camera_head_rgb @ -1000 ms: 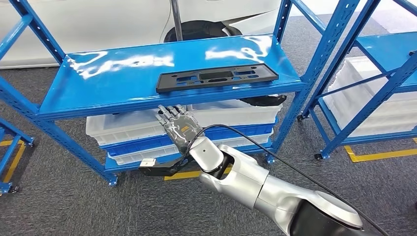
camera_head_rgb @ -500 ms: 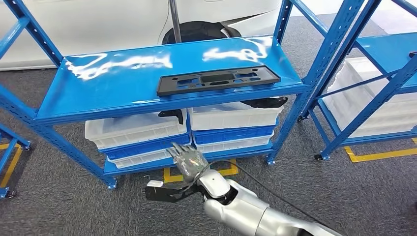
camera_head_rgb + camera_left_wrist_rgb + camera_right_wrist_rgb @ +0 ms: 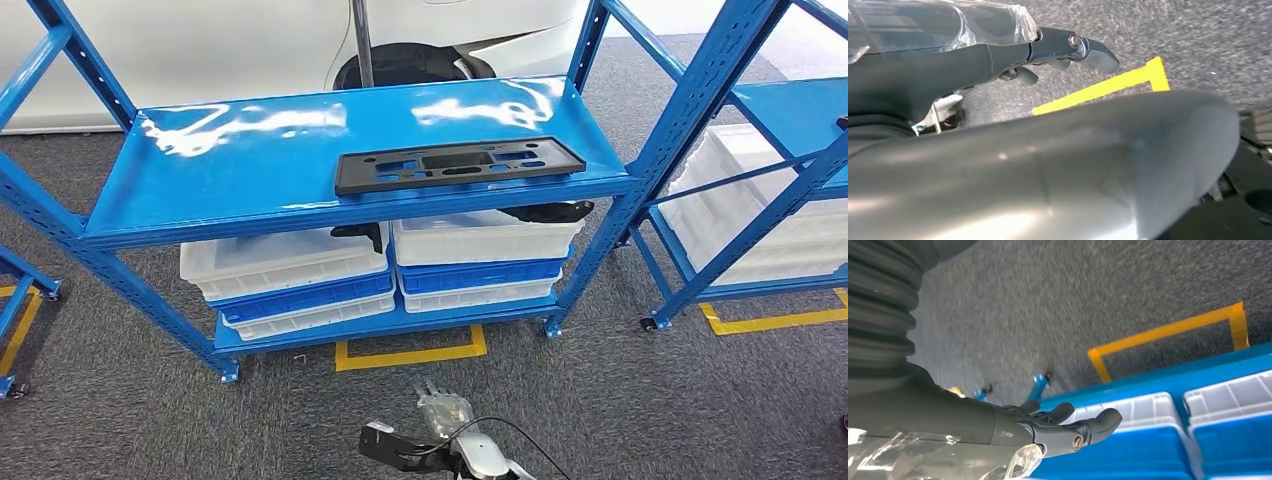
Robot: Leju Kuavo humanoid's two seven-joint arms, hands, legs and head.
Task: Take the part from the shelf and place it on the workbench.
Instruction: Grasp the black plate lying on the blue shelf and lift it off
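Part [image 3: 459, 164] lies flat at the shelf [image 3: 250, 170] edge, twelve o'clock of the right hand [image 3: 443, 407], which hangs low, fingers spread, empty. A shallow reach risks shoving it off. Left hand [image 3: 1068, 47] looks empty, fingers loosely extended.

I am looking down at the shelf [image 3: 200, 190], and the part [image 3: 458, 165] is lying flat on its top board, toward the right end and near the front edge. Under that board, bins [image 3: 290, 275] are sitting stacked side by side on the lower level. A floor marking [image 3: 410, 353] is lying just in front of the shelf. My right hand [image 3: 443, 407] is hanging before that marking, well below the part. A second rack [image 3: 770, 150] is standing to the shelf's right.
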